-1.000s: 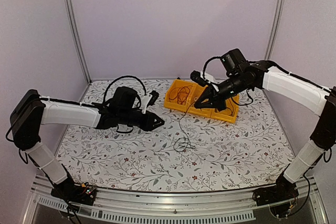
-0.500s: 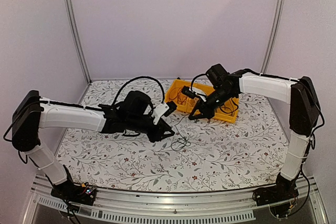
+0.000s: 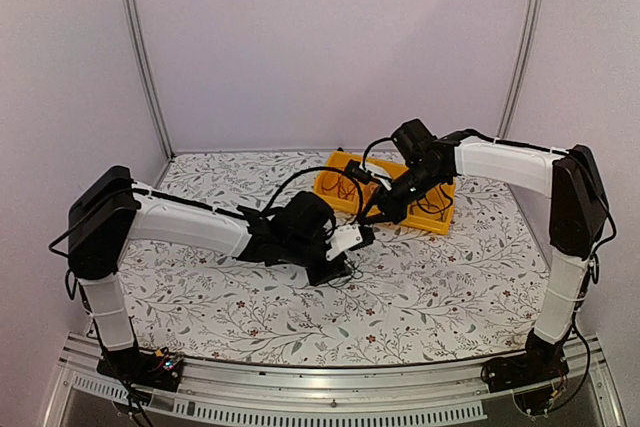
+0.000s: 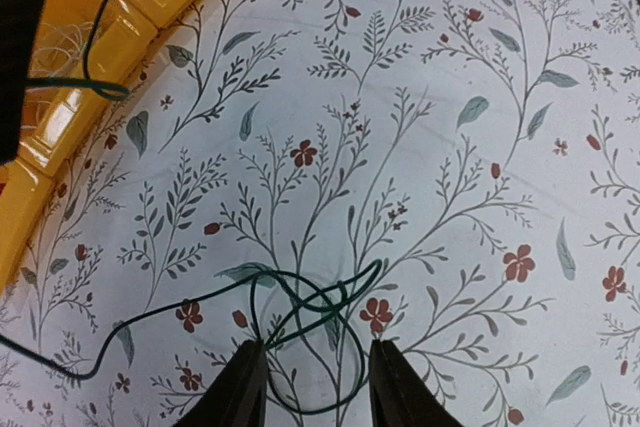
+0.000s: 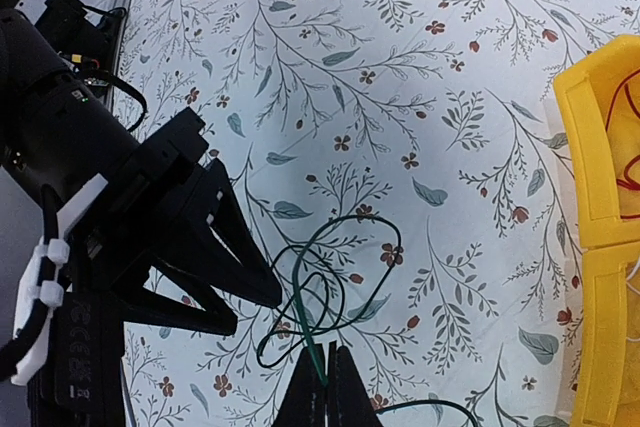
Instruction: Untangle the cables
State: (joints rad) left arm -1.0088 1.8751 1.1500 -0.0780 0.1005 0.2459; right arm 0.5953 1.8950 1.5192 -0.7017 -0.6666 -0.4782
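Green cable (image 4: 300, 305): thin, glossy, tangled into loose loops on desk (image 4: 450, 97); desk is covered with floral-print cloth. Left end effector (image 4: 310, 387): partly open, black fingers set astride loop, nothing gripped. Right end effector (image 5: 322, 372): pinched shut on strand of same cable. Red-brown cables (image 3: 348, 185) are coiled in glossy yellow plastic bin (image 5: 600, 137).

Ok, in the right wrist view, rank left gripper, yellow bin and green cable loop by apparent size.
1. left gripper, clearly largest, close to the camera.
2 and 3. yellow bin and green cable loop: unsure, the bin is cropped at the frame edge.
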